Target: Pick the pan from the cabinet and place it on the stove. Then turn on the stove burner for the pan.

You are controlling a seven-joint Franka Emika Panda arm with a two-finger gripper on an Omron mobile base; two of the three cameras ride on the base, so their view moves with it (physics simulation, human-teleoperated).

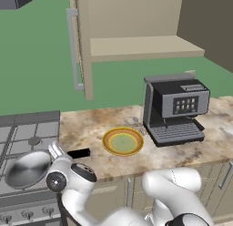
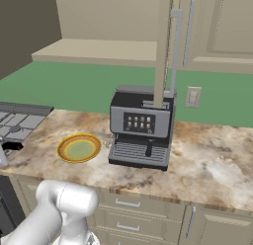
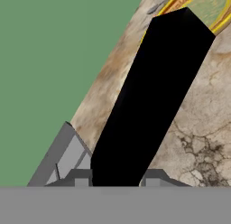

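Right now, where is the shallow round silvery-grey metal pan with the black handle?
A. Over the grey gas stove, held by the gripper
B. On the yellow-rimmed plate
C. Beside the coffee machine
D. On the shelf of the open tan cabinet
A: the pan sits over the stove grates, and the gripper is shut on its black handle.

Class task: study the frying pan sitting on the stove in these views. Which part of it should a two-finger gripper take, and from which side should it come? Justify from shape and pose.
Grip the pan by its straight black handle, coming from the counter side, where the handle juts out past the stove. The bowl is wide and round, too broad for the jaws; the handle is narrow and flat-sided. The gripper already straddles it that way.
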